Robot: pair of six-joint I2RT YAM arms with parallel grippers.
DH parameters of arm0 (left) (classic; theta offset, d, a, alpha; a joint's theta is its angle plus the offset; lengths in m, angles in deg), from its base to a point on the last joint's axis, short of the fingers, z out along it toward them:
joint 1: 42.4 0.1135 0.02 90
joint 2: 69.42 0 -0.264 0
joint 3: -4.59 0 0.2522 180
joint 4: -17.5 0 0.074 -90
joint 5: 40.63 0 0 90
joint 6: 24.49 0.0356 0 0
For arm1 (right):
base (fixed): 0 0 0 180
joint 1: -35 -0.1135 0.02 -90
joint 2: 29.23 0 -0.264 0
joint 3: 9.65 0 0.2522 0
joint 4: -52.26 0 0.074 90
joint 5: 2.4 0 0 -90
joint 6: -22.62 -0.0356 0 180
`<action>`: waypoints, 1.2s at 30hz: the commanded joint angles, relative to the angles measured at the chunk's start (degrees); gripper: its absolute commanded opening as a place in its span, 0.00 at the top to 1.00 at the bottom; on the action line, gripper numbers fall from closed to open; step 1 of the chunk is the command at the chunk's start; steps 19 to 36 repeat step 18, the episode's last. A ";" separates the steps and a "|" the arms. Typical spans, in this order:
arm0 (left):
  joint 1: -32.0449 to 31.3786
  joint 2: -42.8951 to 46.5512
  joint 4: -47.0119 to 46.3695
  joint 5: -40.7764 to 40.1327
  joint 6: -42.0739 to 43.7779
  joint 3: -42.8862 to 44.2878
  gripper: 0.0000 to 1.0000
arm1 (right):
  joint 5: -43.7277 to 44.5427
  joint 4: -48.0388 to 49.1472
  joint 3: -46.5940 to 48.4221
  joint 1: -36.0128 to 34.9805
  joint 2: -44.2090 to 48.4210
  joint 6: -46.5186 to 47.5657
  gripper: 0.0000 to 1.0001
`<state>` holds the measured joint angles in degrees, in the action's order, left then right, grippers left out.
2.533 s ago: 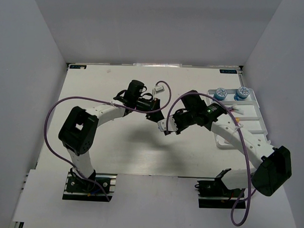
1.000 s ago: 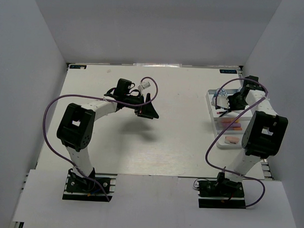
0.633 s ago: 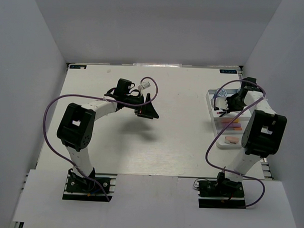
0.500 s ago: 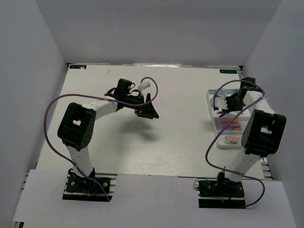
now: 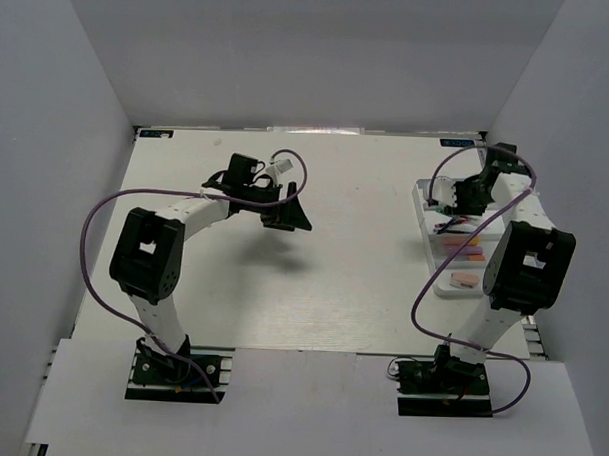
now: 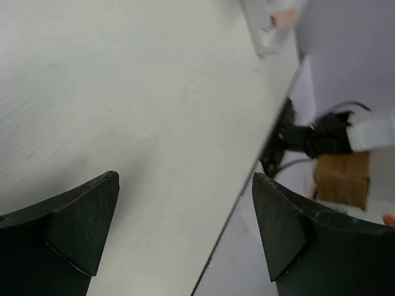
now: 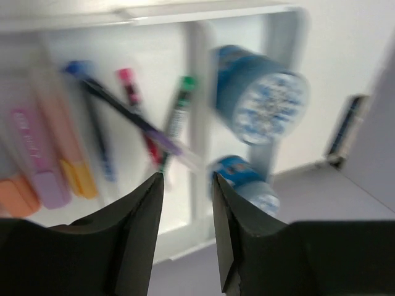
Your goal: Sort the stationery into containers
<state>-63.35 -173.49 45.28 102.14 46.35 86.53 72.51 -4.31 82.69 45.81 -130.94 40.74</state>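
Note:
My right gripper [image 5: 454,197] hovers over the far end of the white divided tray [image 5: 426,218] at the table's right. In the right wrist view its jaws [image 7: 188,179] stand apart with nothing between them. Below them in the tray [image 7: 199,68] lie thin pens: a purple-blue pen [image 7: 133,120] lying crosswise, a red pen [image 7: 131,92] and a green pen [image 7: 179,111]. Pink-purple [image 7: 34,154], orange [image 7: 12,192] and yellow-orange [image 7: 77,174] highlighters lie to their left. A pink eraser-like piece [image 5: 465,280] rests in the tray's near end. My left gripper [image 5: 285,215] hangs wide open and empty [image 6: 185,228] over the bare table.
Two blue tape rolls [image 7: 262,98] [image 7: 247,182] stand in the tray's far compartment, close to my right fingertips. White walls close in the table on three sides. The left wrist view shows the table's front edge and the tray's corner [image 6: 262,29].
My right gripper has opened over the tray's pen compartment and come down toward the far end. The left gripper has shifted a little toward the far left and opened wide.

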 commanded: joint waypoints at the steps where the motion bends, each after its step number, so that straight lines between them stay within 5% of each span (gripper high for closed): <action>1: 2.14 6.51 7.21 -14.03 1.23 3.09 0.02 | -9.50 -7.09 12.69 0.27 5.90 -10.62 0.57; 6: 4.78 13.27 12.51 -26.13 7.02 2.39 0.02 | -19.35 -9.14 15.46 0.44 15.21 -31.87 0.54; 10: 6.09 17.22 18.93 -33.07 12.11 1.43 0.02 | -20.77 -2.21 7.04 0.70 24.26 -62.05 0.43; 16: 8.03 20.91 22.54 -46.43 15.20 -1.20 0.02 | -20.86 0.61 -4.22 1.49 32.53 -85.84 0.30; 36: 8.65 22.85 21.67 -48.72 15.38 -2.44 0.02 | -19.63 4.56 -9.22 1.41 37.01 -88.24 0.28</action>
